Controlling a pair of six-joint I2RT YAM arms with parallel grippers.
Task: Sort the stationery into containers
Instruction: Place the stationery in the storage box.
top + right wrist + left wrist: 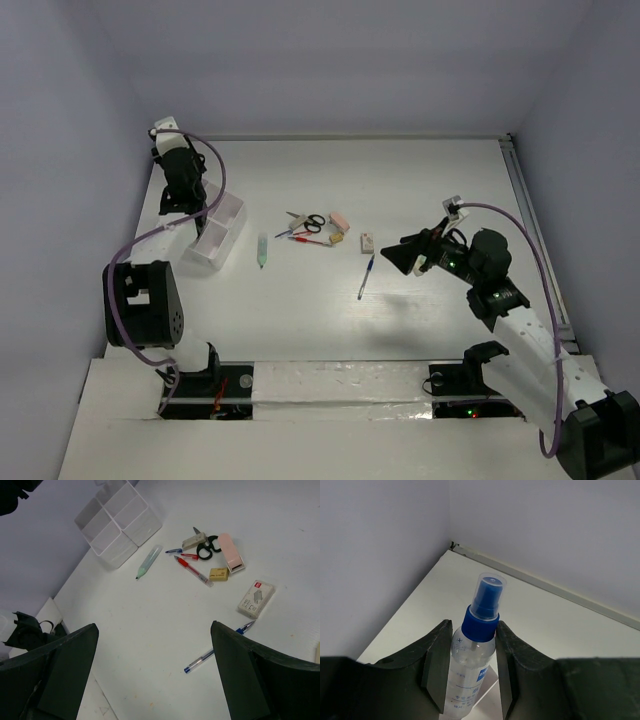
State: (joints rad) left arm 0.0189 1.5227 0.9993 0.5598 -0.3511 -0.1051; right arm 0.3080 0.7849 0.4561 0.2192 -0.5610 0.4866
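Patience pays: my left end effector (pixel 472 645), clamped on the spray bottle (pixel 485 600), should lower it upright into an organiser (pixel 117 550) compartment; my right end effector (pixel 155 665) gapes empty.

A white desk (pixel 400 190) is boxed in by plain, pale grey-lilac walls: the far wall (pixel 330 60), left wall (pixel 60 150) and right wall (pixel 590 120). A thin metal rail (pixel 532 235) runs along the desk's right edge (a similar strip lines the far edge). White boards (pixel 340 385) cover the near edge. The light is soft and even, and shadows are faint.
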